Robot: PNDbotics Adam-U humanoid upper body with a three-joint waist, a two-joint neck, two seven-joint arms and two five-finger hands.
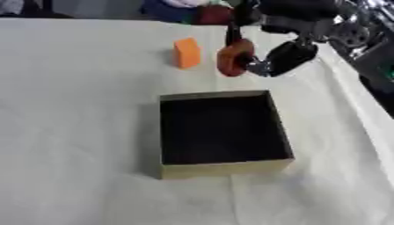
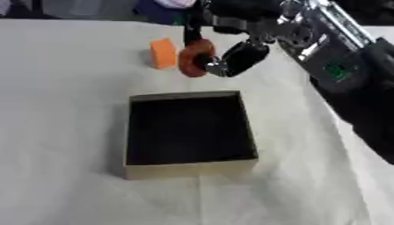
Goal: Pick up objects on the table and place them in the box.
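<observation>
An open cardboard box (image 1: 221,169) with a dark inside sits on the white table in the middle of the view. Beyond its far edge my right hand (image 1: 286,57) comes in from the upper right, with fingers and thumb curled round a reddish-brown roundish object (image 1: 233,57) held upright above the table. An orange block (image 1: 186,52) stands on the table just left of the held object. The left hand shows in neither view.
The white cloth-covered table (image 1: 69,132) spreads wide to the left and in front of the box. Dark and coloured shapes (image 1: 188,11) lie along the far edge. My right arm (image 2: 346,66) fills the upper right of the right eye view.
</observation>
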